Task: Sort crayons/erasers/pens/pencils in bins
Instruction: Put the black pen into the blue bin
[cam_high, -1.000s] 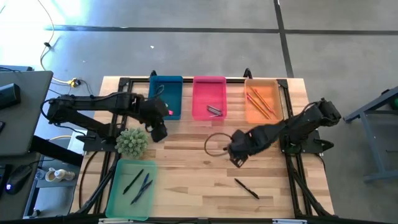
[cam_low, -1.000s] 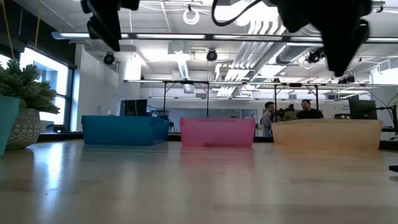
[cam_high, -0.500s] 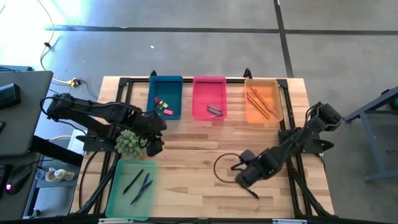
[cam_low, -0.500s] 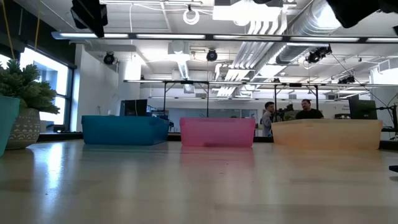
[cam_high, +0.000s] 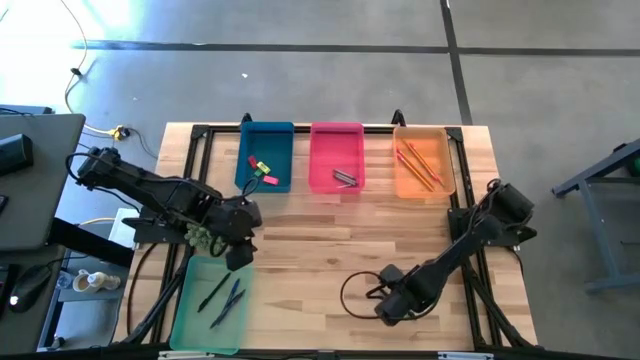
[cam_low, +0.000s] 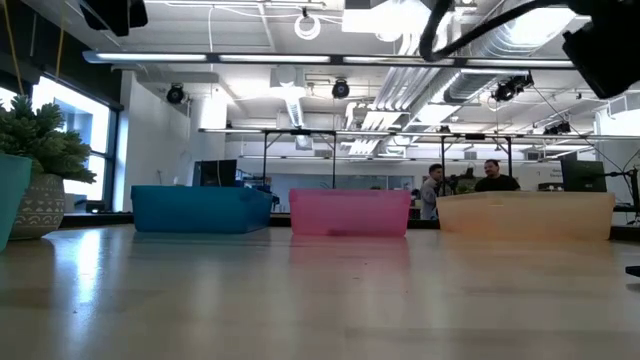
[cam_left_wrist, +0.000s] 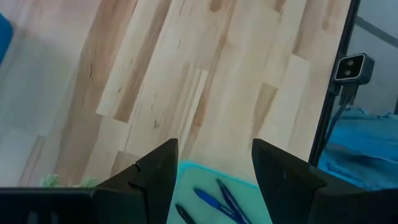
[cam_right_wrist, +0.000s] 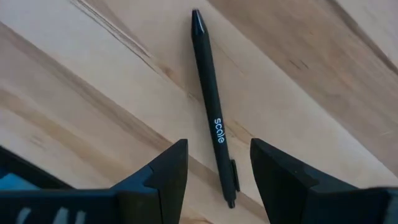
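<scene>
**Four bins, one pen loose on the table**

Left gripper (cam_high: 240, 250) hovers over the mint bin's (cam_high: 192, 330) far edge, fingers apart, empty; pens (cam_high: 224, 297) lie inside. Blue bin (cam_high: 266, 131) holds erasers (cam_high: 260, 170), pink bin (cam_high: 336, 133) crayons (cam_high: 345, 178), orange bin (cam_high: 424, 134) pencils (cam_high: 421, 165). Right gripper (cam_right_wrist: 214, 180) near the front edge, fingers apart astride a black pen (cam_right_wrist: 211, 102), not clamped.

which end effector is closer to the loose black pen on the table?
Right. The right end effector hangs directly over the black pen, open fingers either side of it. The left end effector is across the table, open above the mint green bin.
</scene>
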